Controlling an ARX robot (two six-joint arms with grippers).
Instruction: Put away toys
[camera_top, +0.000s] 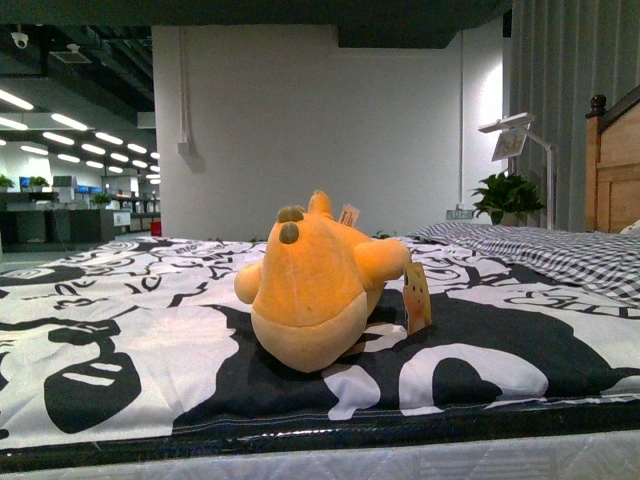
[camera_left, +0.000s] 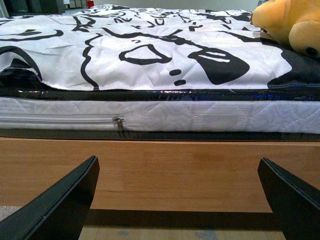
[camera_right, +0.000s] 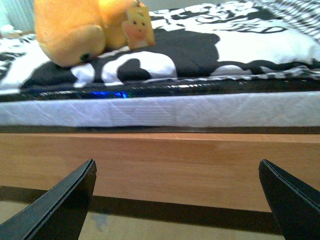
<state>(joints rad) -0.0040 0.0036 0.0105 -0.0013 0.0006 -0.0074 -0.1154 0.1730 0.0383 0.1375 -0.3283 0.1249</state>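
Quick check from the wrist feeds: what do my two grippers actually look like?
They look alike. The left gripper and right gripper each show two plain black fingers, flat-sided wedges narrowing to a point. No markings, pads or cables are visible. Nothing above the fingers shows in any view.

Orange plush toy (camera_top: 315, 285), black-and-white bedspread (camera_top: 120, 330)

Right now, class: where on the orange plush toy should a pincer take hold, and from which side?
Probably the stubby limb of the plush toy, from the robot's right: it sticks out sideways, narrow enough to pinch, while the rounded body looks too wide.
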